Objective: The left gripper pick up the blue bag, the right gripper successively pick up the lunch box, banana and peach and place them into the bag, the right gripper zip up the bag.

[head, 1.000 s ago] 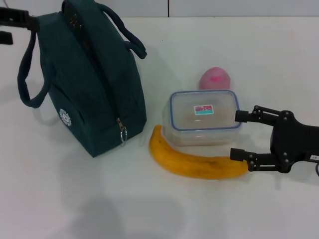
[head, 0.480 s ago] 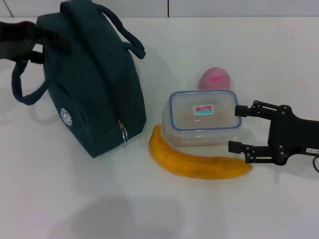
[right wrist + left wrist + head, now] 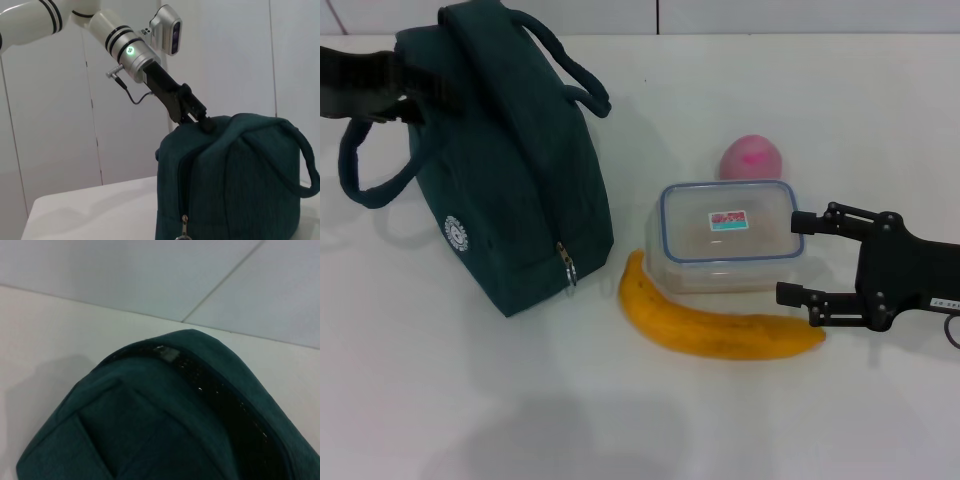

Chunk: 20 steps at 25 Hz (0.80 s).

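- At the bag (image 3: 510, 170) top, my left gripper (image 3: 197, 117) could slip; I cannot tell its fingers' state.
- My right gripper (image 3: 798, 258), fingers wide beside the lunch box (image 3: 727, 236), may nudge the banana (image 3: 715, 322).

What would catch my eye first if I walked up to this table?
Probably the big blue bag standing at the table's left, with the left gripper on its top edge. To its right lie the banana, the lunch box and the peach behind it, with the right gripper open beside the box.
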Each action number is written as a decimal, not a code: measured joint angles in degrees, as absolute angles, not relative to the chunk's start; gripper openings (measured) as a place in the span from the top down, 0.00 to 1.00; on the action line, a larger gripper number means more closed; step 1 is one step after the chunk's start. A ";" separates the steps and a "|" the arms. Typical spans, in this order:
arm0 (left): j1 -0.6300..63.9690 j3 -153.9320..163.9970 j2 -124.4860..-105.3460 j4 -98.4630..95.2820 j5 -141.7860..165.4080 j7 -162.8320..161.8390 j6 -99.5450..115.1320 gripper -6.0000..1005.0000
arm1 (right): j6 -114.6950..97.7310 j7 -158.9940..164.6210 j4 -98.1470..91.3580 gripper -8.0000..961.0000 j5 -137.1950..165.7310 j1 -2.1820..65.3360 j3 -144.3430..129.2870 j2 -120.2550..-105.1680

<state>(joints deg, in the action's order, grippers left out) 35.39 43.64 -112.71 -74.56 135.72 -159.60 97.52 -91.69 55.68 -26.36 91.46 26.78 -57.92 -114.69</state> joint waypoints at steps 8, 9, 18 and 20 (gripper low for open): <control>35.31 43.82 -113.73 -74.47 139.77 -156.93 97.03 0.58 | -91.96 55.25 -26.52 0.12 91.28 26.52 -57.92 -114.64; 35.26 44.06 -113.81 -74.47 139.85 -156.94 97.04 0.60 | -92.07 55.24 -26.63 0.12 91.26 26.45 -57.92 -114.66; 35.44 47.78 -114.49 -73.83 139.81 -156.62 97.33 0.84 | -92.71 55.37 -26.76 0.12 91.17 26.31 -57.77 -114.69; 35.45 48.66 -114.47 -73.97 139.87 -156.68 97.39 0.92 | -92.72 55.37 -26.49 0.12 91.16 26.27 -57.26 -114.73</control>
<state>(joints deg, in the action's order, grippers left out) 35.45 48.66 -114.47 -73.97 139.87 -156.68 97.39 -92.72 55.37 -26.49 91.16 26.27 -57.26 -114.73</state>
